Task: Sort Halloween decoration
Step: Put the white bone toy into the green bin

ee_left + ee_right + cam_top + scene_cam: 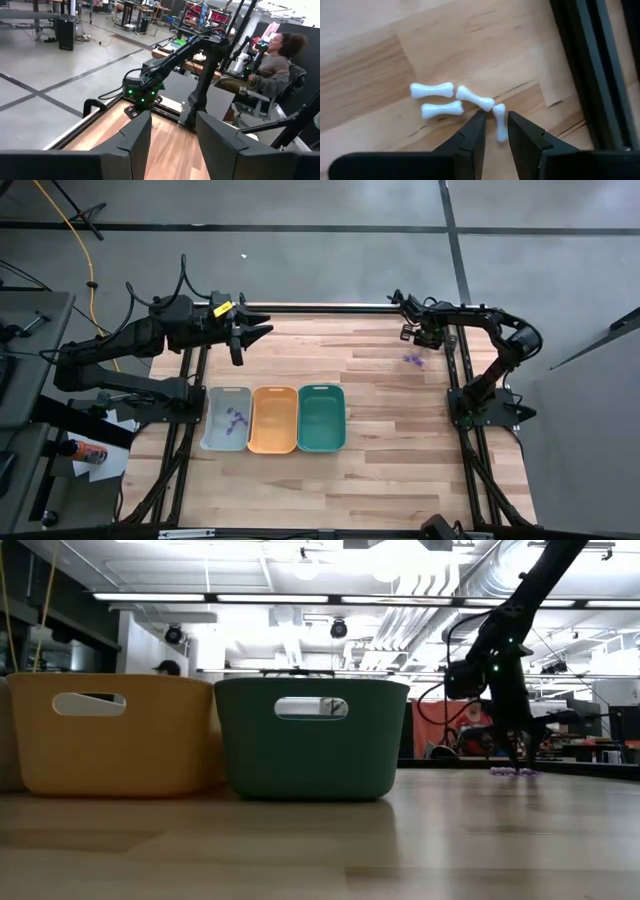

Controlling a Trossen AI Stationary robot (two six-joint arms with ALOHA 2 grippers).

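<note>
Right gripper (495, 125) low at the table's far right edge, jaws spread astride one white bone (500, 121), likely lining up a single pick. Left gripper (240, 332) waits raised at the far left, jaws spread, empty.

The table (380, 410) is a top of light wood planks with a dark frame along its edges. 3 trays stand on it side by side near the left arm's side: grey (226, 419), orange (274, 419) and teal (321, 418). A small cluster of purple pieces (413, 360) lies on the bare wood near the right arm's side, well apart from the trays. In the right wrist view, 4 white bones (456, 102) lie close together on the planks, near the frame.
</note>
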